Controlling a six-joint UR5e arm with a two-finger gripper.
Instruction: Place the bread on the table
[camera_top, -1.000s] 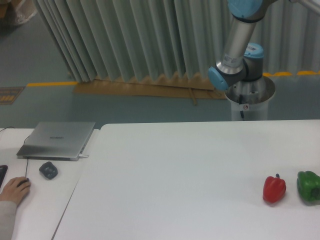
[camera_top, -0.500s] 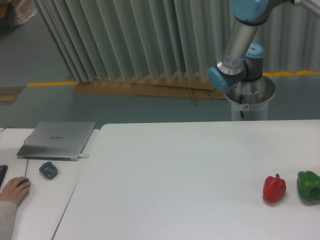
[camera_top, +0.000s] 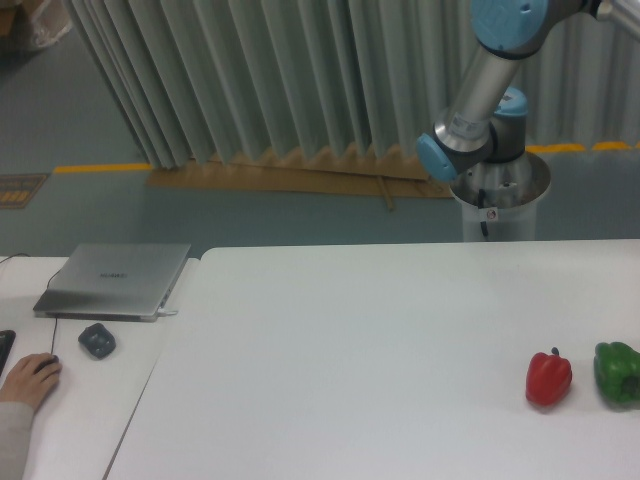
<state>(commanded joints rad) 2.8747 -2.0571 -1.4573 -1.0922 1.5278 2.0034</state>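
White table (camera_top: 350, 350) shows no bread and no gripper, so the arm (camera_top: 480, 100) should descend onto bare surface.

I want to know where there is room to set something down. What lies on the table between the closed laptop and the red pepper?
Nothing: in the fixed camera view, the table is bare white surface from the laptop across to the red pepper.

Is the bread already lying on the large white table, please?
No, the table carries only a red pepper and a green pepper near its right edge, and no bread shows anywhere.
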